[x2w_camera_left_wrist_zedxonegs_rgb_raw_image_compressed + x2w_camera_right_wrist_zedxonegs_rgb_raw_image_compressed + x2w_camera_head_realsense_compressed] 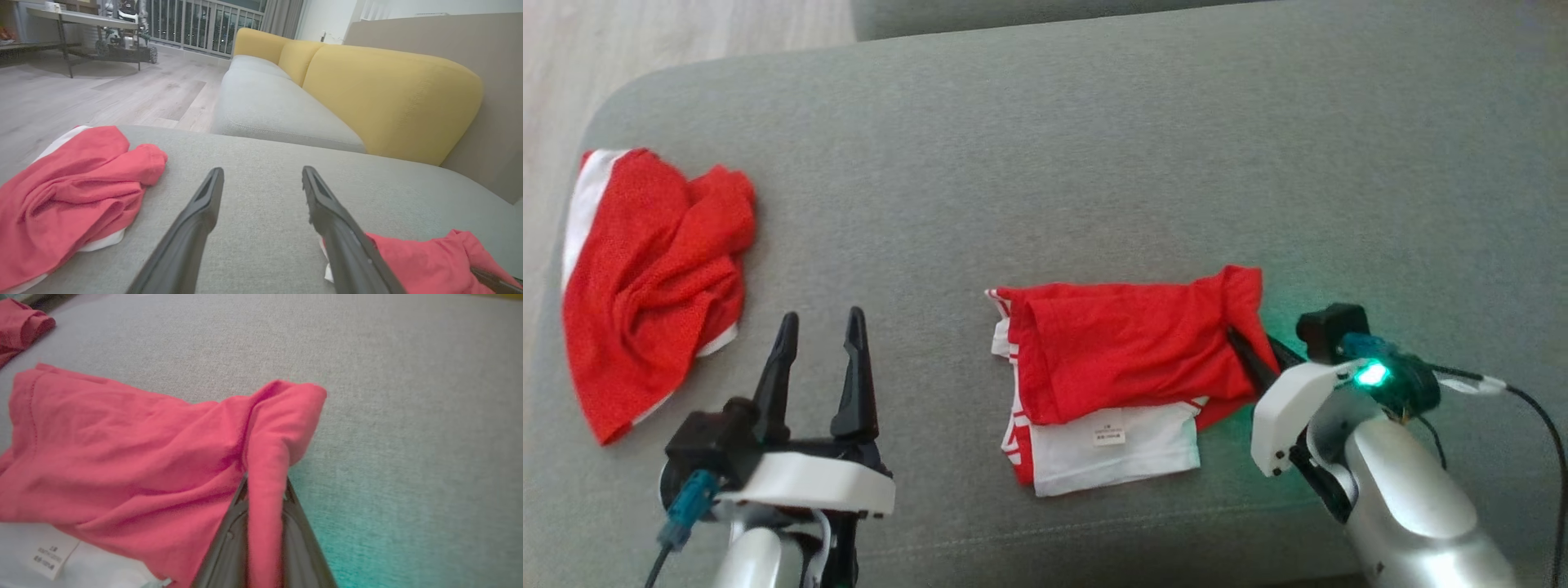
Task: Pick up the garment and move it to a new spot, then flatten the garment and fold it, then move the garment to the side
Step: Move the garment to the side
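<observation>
- The head view looks steeply down on the grey cushion [1094, 122] from above its near edge
- The left wrist view sits low over the cushion, facing along it toward a yellow backrest [388, 94] and wood floor [102, 94]
- The right wrist view is nearest, right up against the folded garment [122, 457]
- All three share that garment; the crumpled red cloth [645, 286] shows in the first two, probably also in the third's top-left corner

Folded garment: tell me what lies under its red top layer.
A white layer with a small label pokes out at the near edge, resting on the cushion. How far it runs beneath the red layer is covered.
</observation>
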Robot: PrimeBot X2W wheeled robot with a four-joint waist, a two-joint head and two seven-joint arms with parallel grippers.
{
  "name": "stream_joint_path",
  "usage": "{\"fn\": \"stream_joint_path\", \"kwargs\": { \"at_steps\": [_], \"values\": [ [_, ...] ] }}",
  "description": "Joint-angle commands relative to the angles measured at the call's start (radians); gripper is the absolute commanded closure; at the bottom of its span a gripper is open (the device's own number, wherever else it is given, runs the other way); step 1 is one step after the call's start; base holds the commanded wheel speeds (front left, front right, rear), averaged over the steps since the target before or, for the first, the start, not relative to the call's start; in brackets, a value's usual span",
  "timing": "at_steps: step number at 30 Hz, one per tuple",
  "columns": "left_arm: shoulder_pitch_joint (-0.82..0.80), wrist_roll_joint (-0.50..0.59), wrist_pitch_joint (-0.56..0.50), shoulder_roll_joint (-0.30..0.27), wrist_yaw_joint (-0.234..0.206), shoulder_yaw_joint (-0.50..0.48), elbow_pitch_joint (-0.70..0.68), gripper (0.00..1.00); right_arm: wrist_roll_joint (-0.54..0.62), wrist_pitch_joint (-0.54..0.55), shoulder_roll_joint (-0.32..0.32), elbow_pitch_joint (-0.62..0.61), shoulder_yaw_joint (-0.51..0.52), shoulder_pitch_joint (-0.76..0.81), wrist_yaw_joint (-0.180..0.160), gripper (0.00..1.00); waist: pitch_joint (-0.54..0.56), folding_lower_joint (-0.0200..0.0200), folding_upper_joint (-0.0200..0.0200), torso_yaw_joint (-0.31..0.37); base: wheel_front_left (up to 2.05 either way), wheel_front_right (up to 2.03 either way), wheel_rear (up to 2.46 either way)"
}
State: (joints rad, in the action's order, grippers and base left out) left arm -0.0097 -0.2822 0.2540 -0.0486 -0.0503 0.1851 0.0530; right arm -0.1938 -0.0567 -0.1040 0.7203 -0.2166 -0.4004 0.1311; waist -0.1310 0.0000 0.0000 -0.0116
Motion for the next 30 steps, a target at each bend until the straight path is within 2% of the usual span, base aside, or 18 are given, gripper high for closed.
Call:
{"fn": "stream_joint_path", "kwargs": {
  "at_steps": [1,8,15,20,23,25,26,30],
  "values": [
    [-0.046,0.014,0.008,-0.002,0.011,-0.026,-0.036,0.0,0.025,-0.008,-0.018,-0.035,-0.035,-0.045,0.0,1.0,-0.004,0.0,0.0,0.024,0.0,0.0,0.0],
    [-0.088,0.055,0.008,-0.002,0.041,-0.012,-0.047,0.0,0.075,0.026,-0.12,-0.067,-0.137,-0.128,0.0,1.0,-0.07,0.0,0.0,0.126,0.0,0.0,0.0],
    [-0.193,0.144,0.008,-0.002,0.11,0.023,-0.049,0.0,0.042,0.057,-0.221,-0.071,-0.088,-0.247,0.0,1.0,-0.177,0.0,0.0,0.23,0.0,0.0,0.0],
    [-0.284,0.185,0.008,-0.011,0.15,0.059,-0.044,0.0,0.038,0.067,-0.258,-0.034,0.009,-0.329,0.0,1.0,-0.249,0.0,0.0,0.282,0.0,0.0,0.0],
    [-0.333,0.195,0.008,-0.02,0.164,0.086,-0.048,0.0,0.057,0.079,-0.269,0.003,0.118,-0.377,0.0,1.0,-0.293,0.0,0.0,0.298,0.0,0.0,0.0],
    [-0.363,0.196,0.008,-0.025,0.169,0.104,-0.056,0.0,0.081,0.078,-0.267,0.019,0.206,-0.409,0.0,1.0,-0.324,0.0,0.0,0.302,0.0,0.0,0.0],
    [-0.363,0.196,0.008,-0.025,0.169,0.104,-0.056,0.0,0.081,0.078,-0.267,0.019,0.206,-0.409,0.0,1.0,-0.324,0.0,0.0,0.302,0.0,0.0,0.0],
    [-0.402,0.192,0.008,-0.036,0.175,0.124,-0.069,0.0,0.152,0.067,-0.237,0.009,0.334,-0.446,0.0,1.0,-0.374,0.0,0.0,0.304,0.0,0.0,0.0]
  ]
}}
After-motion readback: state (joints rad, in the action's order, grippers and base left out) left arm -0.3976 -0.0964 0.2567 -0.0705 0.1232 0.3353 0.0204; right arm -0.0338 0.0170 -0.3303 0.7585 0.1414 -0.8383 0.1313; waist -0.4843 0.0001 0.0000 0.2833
